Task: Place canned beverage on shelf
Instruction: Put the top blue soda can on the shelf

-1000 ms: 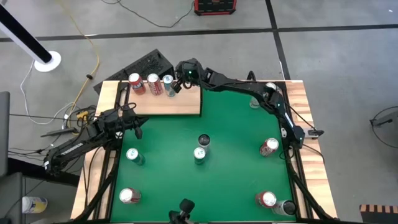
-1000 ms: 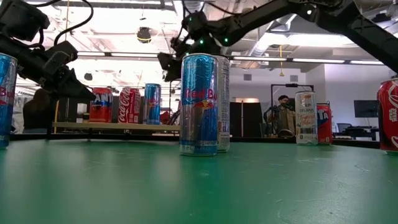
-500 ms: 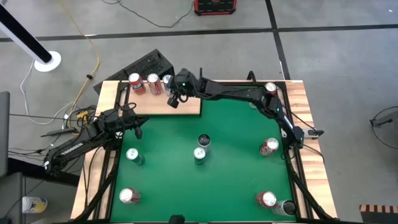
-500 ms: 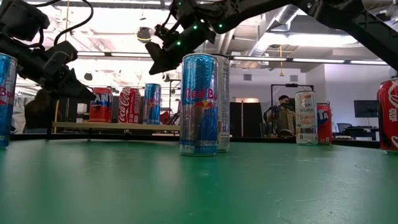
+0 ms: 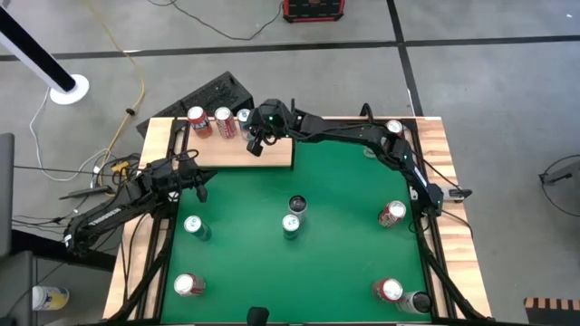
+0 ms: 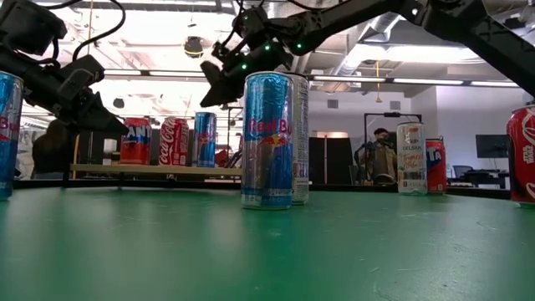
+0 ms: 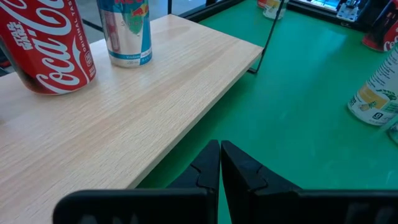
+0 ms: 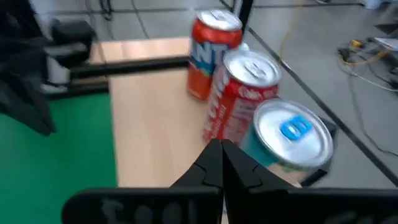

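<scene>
Three cans (image 5: 220,122) already sit on the shelf (image 5: 263,154), far-left corner. Right gripper (image 5: 255,145) hovers over it, fingers together, empty. Looks like it's between cans, next it needs to open up and grab one off the felt

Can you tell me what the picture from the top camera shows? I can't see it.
Seen from above, three cans stand in a row on a pale wooden shelf at the far left of a green table. The right gripper, shut and empty, hovers over the shelf beside them. The left gripper waits shut near the shelf, and more cans dot the table.
</scene>
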You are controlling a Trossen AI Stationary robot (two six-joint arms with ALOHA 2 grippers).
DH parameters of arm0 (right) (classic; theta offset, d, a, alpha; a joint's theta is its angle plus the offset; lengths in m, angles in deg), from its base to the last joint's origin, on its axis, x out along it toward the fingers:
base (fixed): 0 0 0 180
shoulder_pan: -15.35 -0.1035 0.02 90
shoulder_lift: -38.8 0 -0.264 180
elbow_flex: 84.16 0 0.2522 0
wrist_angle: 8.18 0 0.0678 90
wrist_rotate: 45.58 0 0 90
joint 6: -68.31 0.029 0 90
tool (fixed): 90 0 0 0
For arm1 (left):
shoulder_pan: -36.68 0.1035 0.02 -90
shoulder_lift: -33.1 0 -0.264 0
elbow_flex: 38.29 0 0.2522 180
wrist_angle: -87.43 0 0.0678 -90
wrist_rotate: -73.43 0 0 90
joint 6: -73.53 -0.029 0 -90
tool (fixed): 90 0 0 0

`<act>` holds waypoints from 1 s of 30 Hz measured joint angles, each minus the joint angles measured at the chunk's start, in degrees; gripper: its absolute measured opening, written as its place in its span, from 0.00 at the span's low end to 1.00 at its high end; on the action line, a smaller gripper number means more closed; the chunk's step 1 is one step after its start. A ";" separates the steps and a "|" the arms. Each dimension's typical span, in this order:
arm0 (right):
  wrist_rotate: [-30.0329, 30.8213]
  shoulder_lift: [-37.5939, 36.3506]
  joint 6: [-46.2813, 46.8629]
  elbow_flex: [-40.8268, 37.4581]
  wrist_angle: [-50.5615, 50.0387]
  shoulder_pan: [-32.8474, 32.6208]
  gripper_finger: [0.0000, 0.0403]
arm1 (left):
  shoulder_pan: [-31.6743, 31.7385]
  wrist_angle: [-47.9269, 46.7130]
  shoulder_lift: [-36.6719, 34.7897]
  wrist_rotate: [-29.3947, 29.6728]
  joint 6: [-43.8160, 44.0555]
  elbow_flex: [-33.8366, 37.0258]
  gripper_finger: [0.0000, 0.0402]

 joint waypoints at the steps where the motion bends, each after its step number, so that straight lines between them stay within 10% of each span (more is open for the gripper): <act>1: -0.08 0.72 0.03 0.10 1.35 0.02 0.05 | 0.01 0.00 0.00 0.00 0.00 0.00 0.00; 30: 1.46 4.08 -0.73 -0.02 5.84 1.77 0.05 | 0.01 0.00 0.00 -0.02 0.00 0.00 0.00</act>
